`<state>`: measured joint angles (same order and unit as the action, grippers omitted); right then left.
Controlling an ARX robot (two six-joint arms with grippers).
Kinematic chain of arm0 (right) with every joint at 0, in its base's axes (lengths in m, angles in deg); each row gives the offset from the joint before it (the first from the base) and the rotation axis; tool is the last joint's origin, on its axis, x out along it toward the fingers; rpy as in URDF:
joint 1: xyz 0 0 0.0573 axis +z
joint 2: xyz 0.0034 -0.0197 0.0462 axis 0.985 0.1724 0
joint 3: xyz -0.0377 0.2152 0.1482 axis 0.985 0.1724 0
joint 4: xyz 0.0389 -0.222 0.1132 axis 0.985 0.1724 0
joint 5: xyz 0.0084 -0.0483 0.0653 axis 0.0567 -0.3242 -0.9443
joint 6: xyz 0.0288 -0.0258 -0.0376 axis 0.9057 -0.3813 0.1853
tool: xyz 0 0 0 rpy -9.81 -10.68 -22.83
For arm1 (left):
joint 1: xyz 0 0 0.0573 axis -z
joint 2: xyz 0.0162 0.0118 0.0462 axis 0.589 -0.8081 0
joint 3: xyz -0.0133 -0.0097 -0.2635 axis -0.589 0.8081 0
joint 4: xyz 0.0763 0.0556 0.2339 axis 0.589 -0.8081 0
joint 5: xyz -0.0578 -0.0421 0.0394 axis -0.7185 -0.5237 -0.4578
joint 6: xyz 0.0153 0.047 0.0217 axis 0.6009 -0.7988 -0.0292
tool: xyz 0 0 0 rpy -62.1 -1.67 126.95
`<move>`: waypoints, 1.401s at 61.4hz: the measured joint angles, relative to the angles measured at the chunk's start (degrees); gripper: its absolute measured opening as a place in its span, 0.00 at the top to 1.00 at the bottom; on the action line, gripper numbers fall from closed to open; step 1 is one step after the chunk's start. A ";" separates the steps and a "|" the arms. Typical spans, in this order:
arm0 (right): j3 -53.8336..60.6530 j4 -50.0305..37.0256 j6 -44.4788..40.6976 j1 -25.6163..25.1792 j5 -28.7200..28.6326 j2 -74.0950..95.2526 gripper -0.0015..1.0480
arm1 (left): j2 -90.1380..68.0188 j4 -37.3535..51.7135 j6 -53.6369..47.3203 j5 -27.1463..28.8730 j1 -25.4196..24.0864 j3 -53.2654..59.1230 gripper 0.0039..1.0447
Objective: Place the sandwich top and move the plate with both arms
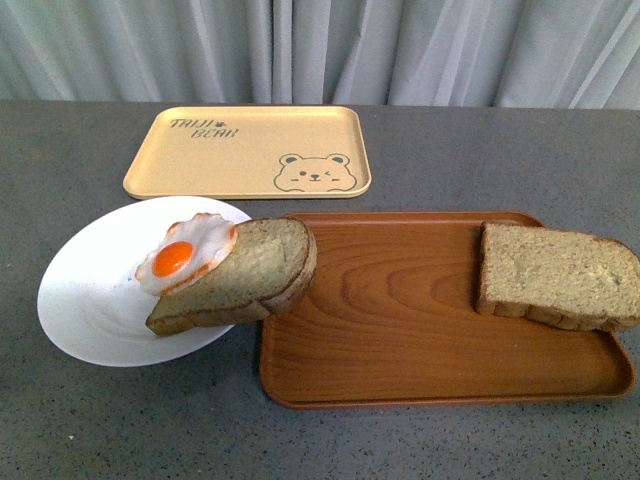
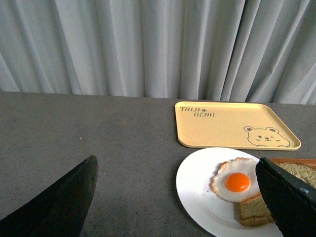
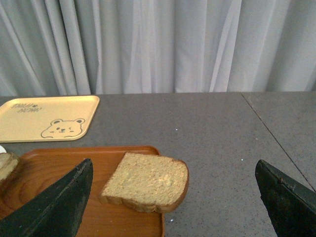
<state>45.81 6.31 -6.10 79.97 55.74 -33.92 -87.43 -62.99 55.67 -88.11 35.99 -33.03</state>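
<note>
Sandwich top: flat at the wooden tray's right end, long axis left-right.
Plate: left of tray, holding bread slice and egg.
Left gripper: jaws wide.
Right gripper: jaws wide.

The grey speckled tabletop is lying bare left of and in front of the round white plate, leaving that rim open to approach, while the yellow rectangular bear-print tray is sitting near its far side and the brown wooden tray is crowding its right edge. The domed tan bread slice carrying a fried egg is bridging plate and wooden tray, blocking that side. The squarish tan whole-grain bread slice is sitting at the wooden tray's right end, with bare wood stretching to its left.
</note>
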 joint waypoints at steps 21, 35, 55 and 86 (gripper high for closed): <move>0.00 0.00 0.00 0.00 0.00 0.00 0.09 | 0.00 0.00 0.00 0.00 0.00 0.00 0.08; 0.00 0.00 0.00 0.00 0.00 0.00 0.09 | 0.00 0.00 -0.02 0.00 0.00 0.00 0.08; -9.94 0.81 -3.43 -16.00 -12.07 26.73 0.09 | 0.00 0.00 -0.04 -0.02 0.00 0.00 0.08; -28.52 -27.17 10.73 -19.67 -23.30 95.45 0.09 | 0.00 0.00 -0.04 0.00 0.00 0.00 0.08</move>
<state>17.29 -20.86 4.63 60.30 32.44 61.53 -87.43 -62.99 55.62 -88.11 35.99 -33.03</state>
